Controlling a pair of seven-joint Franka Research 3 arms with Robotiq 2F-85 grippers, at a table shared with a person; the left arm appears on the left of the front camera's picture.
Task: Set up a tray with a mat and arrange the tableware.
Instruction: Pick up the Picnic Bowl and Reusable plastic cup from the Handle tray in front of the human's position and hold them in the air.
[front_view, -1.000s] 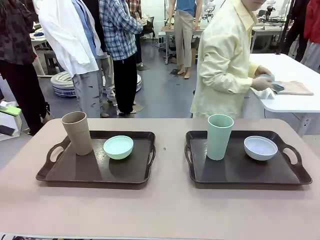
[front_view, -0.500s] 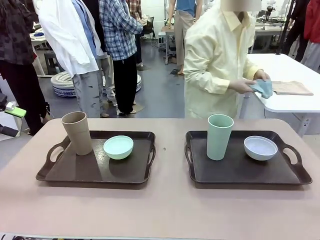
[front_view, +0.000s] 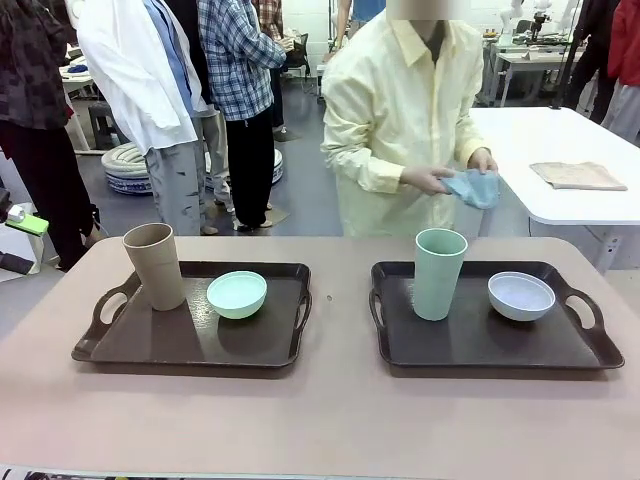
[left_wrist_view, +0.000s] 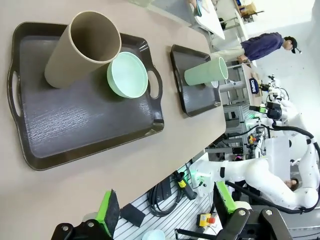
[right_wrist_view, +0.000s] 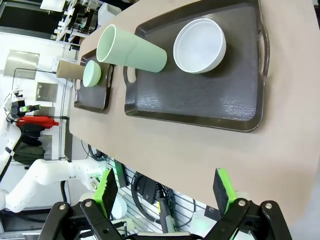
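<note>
Two dark brown trays lie side by side. The left tray (front_view: 150, 345) (left_wrist_view: 75, 135) carries a tan cup (front_view: 154, 265) (left_wrist_view: 82, 50) and a mint green bowl (front_view: 237, 294) (left_wrist_view: 127, 75). On the right tray (front_view: 480, 345) (right_wrist_view: 200, 107) stand a pale green cup (front_view: 440, 273) (right_wrist_view: 132, 50) and a greyish-white bowl (front_view: 521, 296) (right_wrist_view: 200, 46). Beyond the far edge, a person's hands hold a folded blue mat (front_view: 472, 187). My left gripper (left_wrist_view: 166, 207) hangs open high up, to the left of the left tray. My right gripper (right_wrist_view: 165, 192) is open too, off the near edge by the right tray.
A tan cloth (front_view: 580, 175) lies on a white side table (front_view: 560, 205) at the far right. Several people stand behind the table's far left. Bare tabletop (front_view: 330, 420) runs in front of and between the trays.
The person has turned from the side table toward this table, bringing the blue mat leftward in both hands. Trays, cups, bowls and both grippers have not moved.
</note>
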